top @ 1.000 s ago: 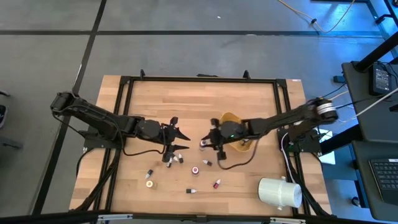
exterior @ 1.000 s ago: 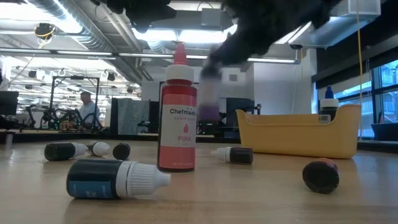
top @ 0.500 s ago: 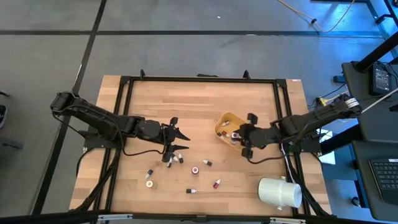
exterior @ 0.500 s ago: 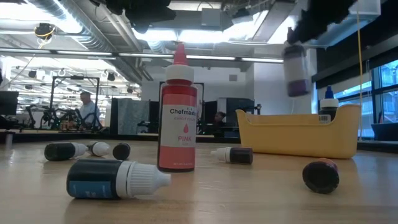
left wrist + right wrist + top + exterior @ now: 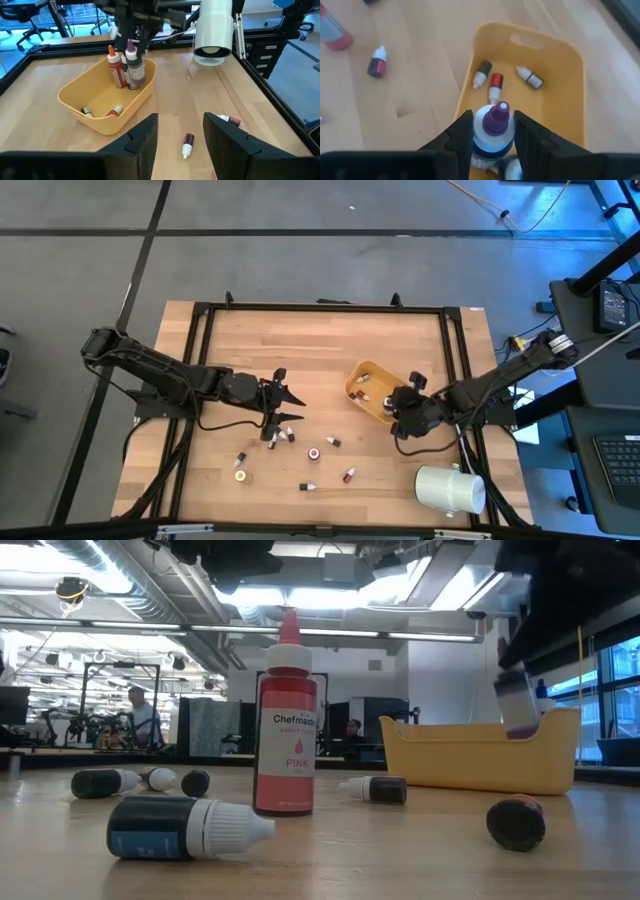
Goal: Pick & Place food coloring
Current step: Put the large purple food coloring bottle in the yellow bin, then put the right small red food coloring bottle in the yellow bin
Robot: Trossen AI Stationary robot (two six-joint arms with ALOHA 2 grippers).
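Note:
My right gripper (image 5: 405, 404) hangs over the right end of the yellow-orange bowl (image 5: 352, 378), shut on a food coloring bottle with a purple cap (image 5: 492, 137). The low view shows that bottle (image 5: 517, 705) tilted, its lower end behind the bowl's wall (image 5: 470, 755). Several small bottles lie in the bowl (image 5: 494, 86), and a red one (image 5: 116, 67) stands there. My left gripper (image 5: 280, 412) is open above the table's middle, touching nothing. More small bottles lie scattered on the wood (image 5: 331, 442). A pink bottle (image 5: 288, 720) stands upright. My right gripper pinches the purple-capped bottle between its two fingers (image 5: 462, 132), on the upper body just below the cap (image 5: 133, 64). The fingers come from above, pointing down. The bottle hangs below them, slightly tilted, inside the bowl; whether its base touches the bowl's floor, I cannot tell.
A big white cylinder (image 5: 450, 488) lies near the table's near right corner. A black frame (image 5: 200, 310) runs around the tabletop. Bare wood lies along the far side of the table. In the low view a person stands far back in the room.
My right gripper has carried the purple-capped bottle from the table's middle toward the right edge, over the yellow-orange bowl, then down into the bowl's right end. The bottle has stayed in the shut fingers throughout.

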